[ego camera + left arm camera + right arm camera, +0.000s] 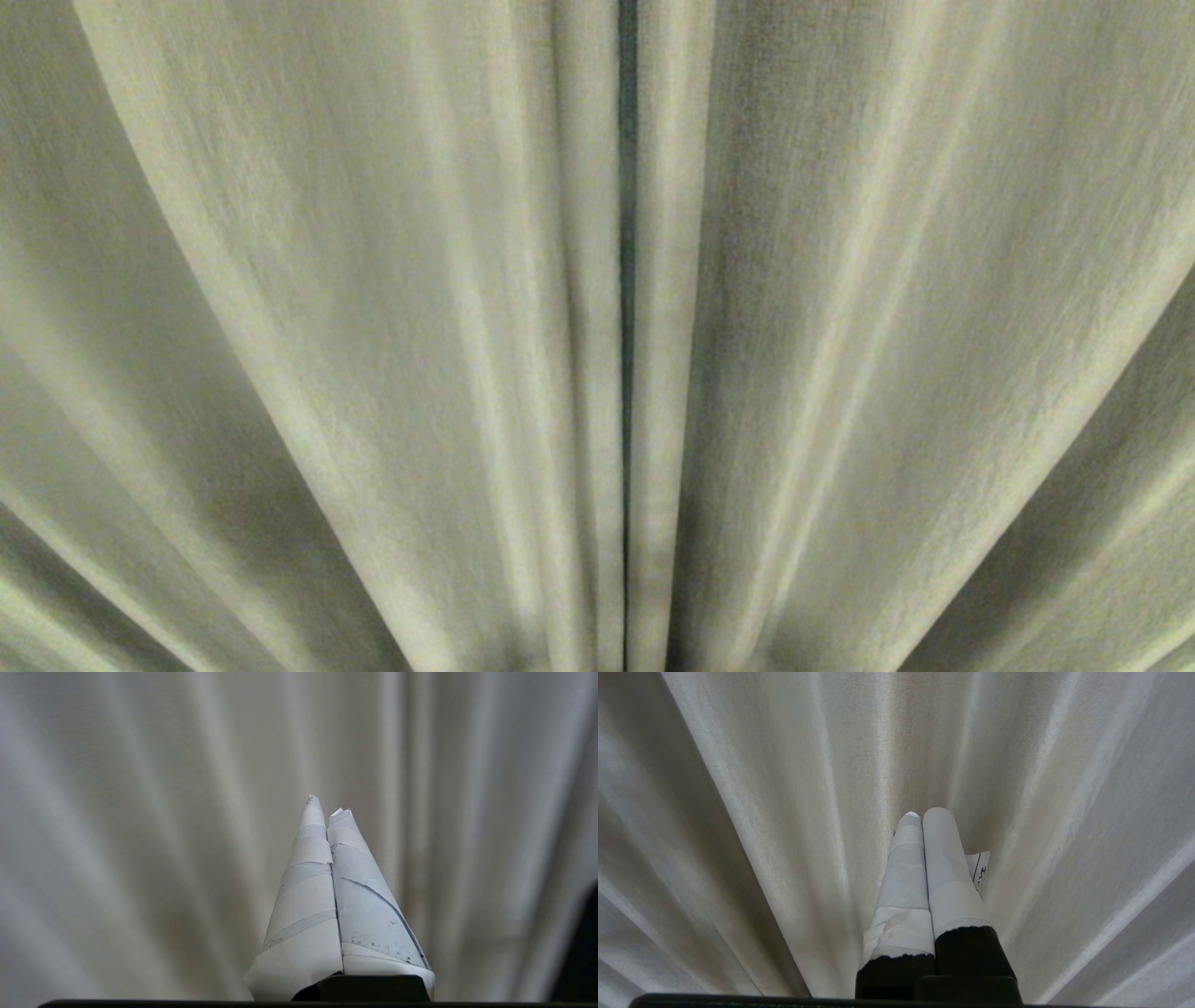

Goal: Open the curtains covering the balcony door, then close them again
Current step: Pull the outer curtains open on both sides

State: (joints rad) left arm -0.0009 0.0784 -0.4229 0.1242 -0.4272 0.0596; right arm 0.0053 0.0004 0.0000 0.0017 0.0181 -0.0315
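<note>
Nearest the lens in the left wrist view, the left gripper [327,805] has its white-taped fingers [303,896] pressed together with nothing between them, pointing at the curtains [140,812] just ahead without visibly touching them. The right gripper [927,814] is likewise closed and empty, its tips close against a pleat. In the head view neither arm shows; the curtains [327,327] fill the frame, two heavy grey-beige panels meeting at a narrow dark slit [627,280] in the middle. The balcony door behind them cannot be seen. The drapes are fully drawn, so opening has not begun. The risk, as I judge it, lies in the cloth: closed fingers pushed into soft pleats may slide off or bunch only one fold, leaving the panel where it hangs. A tip could also miss the slit and snag the weave, or catch the sheer layer behind, if one hangs there, and drag it unevenly.
</note>
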